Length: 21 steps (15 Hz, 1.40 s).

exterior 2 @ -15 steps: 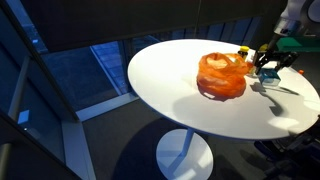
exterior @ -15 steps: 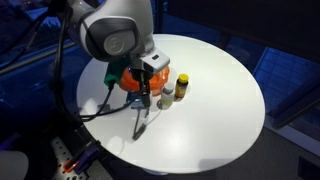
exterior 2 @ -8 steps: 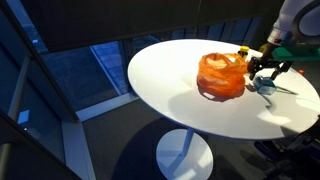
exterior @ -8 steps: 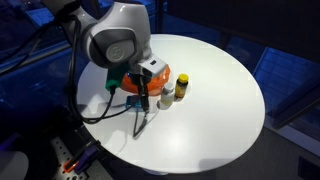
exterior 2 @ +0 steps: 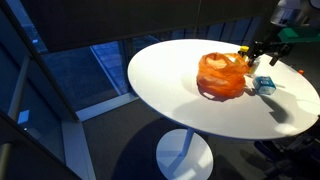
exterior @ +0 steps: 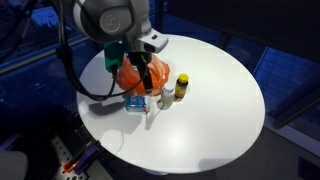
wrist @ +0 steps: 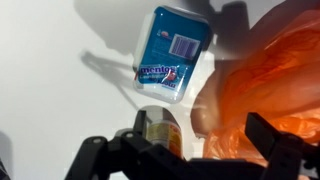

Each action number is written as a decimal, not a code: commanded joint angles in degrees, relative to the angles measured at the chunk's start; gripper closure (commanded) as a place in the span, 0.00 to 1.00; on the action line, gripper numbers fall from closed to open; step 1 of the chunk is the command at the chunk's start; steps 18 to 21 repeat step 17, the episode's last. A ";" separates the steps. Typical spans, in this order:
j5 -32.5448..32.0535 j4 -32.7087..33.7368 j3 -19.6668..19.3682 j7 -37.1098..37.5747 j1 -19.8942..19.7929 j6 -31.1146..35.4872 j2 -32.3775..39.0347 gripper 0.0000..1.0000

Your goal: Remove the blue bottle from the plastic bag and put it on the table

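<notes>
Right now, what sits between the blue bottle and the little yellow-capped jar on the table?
Another small jar stands between the blue bottle and the yellow-capped jar. This shows in an exterior view.

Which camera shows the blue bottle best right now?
The wrist view: the blue bottle lies large and unobstructed on the white table beside the orange bag, its label readable. In both exterior views it is only a small blue shape next to the bag.

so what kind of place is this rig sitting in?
Probably an office or lab: a round white pedestal table, dark gray floor, and what looks like a power strip with cables on the floor.
</notes>
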 commanded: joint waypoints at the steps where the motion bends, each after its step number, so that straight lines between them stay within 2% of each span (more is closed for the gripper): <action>1: 2.04 0.30 2.84 -6.75 -1.46 -7.43 -6.41 0.00; 9: 8.44 2.70 7.54 -23.70 -1.96 -24.56 -18.54 0.00; 13: 9.48 5.39 8.49 -27.31 -1.88 -31.80 -22.07 0.00; 15: 8.61 4.61 9.06 -25.34 -2.17 -29.88 -21.30 0.00; 21: 8.60 4.66 9.26 -25.42 -2.14 -30.09 -21.70 0.00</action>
